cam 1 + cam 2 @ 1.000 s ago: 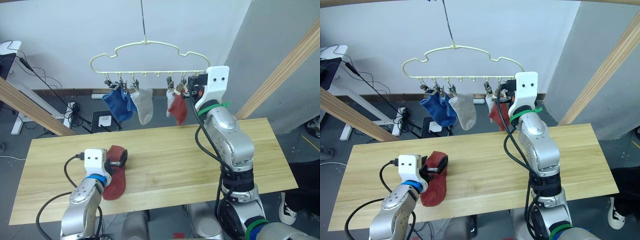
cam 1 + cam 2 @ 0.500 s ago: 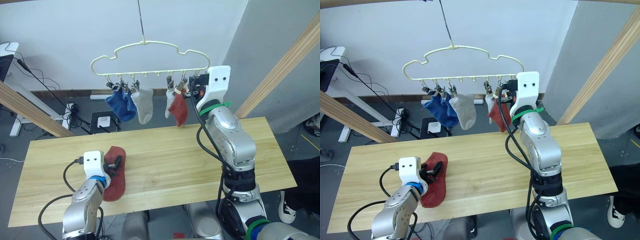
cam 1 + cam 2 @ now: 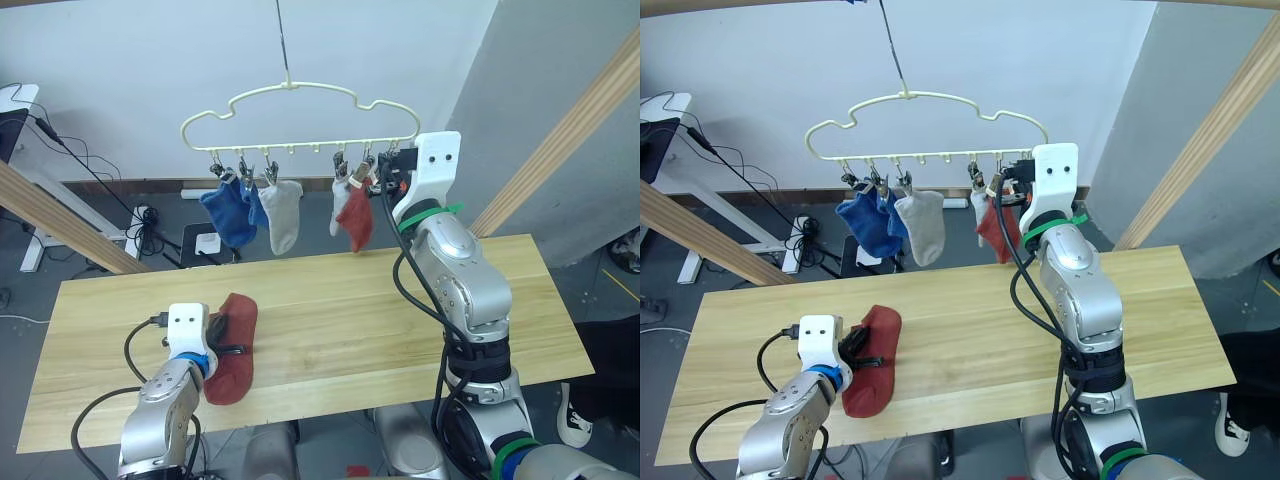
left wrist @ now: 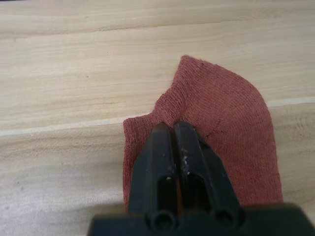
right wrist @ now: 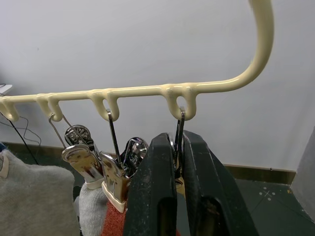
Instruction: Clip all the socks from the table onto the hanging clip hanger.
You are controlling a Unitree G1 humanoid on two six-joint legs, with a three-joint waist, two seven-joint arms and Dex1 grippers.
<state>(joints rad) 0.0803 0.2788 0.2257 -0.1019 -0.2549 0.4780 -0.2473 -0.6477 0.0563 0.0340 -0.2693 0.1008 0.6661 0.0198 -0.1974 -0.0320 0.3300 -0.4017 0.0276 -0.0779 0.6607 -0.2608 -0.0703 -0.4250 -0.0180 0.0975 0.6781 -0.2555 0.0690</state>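
Head views: pale-yellow wire clip hanger [image 3: 300, 115], cloud-shaped outline w/ small metal clips, hangs above far edge of light plank tabletop [image 3: 340, 320]. Clipped on it: two blue socks [image 3: 228, 213], grey knit sock [image 3: 283, 212], another pale sock w/ a rust-red one [image 3: 356, 218] beside it. Loose rust-red sock [image 3: 235, 335] lies near-left on tabletop. Wood poles L & R, cables on floor behind. Left wrist view: left gripper [image 4: 173, 129] fingers together, pinching ribbed red knit at a raised fold. Right wrist view: right gripper [image 5: 178, 142] closed on the rightmost metal clip [image 5: 178, 142], beside clips holding red & grey fabric.
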